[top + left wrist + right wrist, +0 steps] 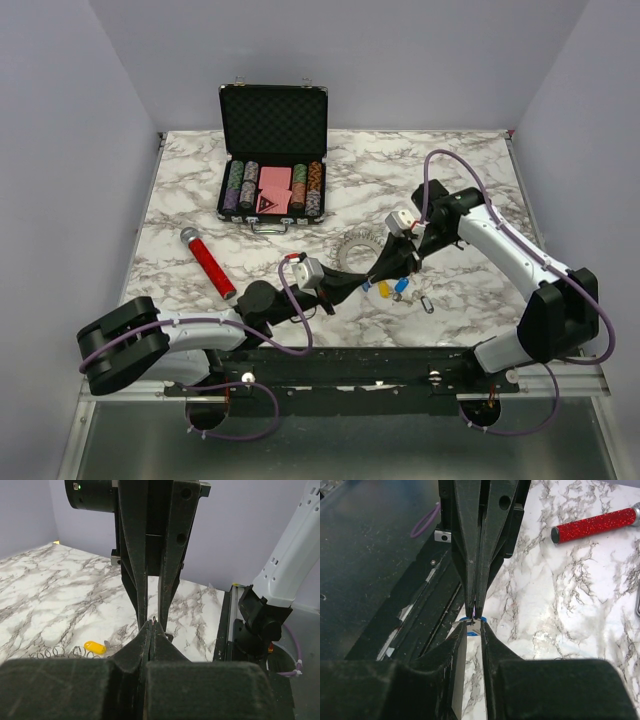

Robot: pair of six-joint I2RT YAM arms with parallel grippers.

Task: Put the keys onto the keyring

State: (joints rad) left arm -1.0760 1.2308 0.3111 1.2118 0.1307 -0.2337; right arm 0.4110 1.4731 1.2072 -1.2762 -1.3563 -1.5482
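— How do our pincers stand?

— Our right pincer point(474, 626) is still closing on the blue key point(469, 628). It has the blue head and metal blade at the very fingertips, well above the surface point(560, 610) near its front edge. Our left pincer point(151, 626) is squeezed fully closed and meets the right one tip to tip. A thin dark sliver shows at its tips, and we cannot tell what that is.

— And the keyring?

— The keyring point(360, 243) lies flat on the surface just behind both pincers. Neither touches it, as far as we can see. A yellow key point(383, 291) lies loose on the near side of them.

— Anything in the way?

— From above, our two arms reach in over the keyring's near rim and hide part of it. The red glittery tube point(207, 262) lies well off to the left. The open poker chip case point(272, 160) stands at the far side.

— What do the views add?

— From above the tips are too small to read. Only the right wrist shows the blue key. The left wrist shows the yellow key with the keyring's coils beside it.
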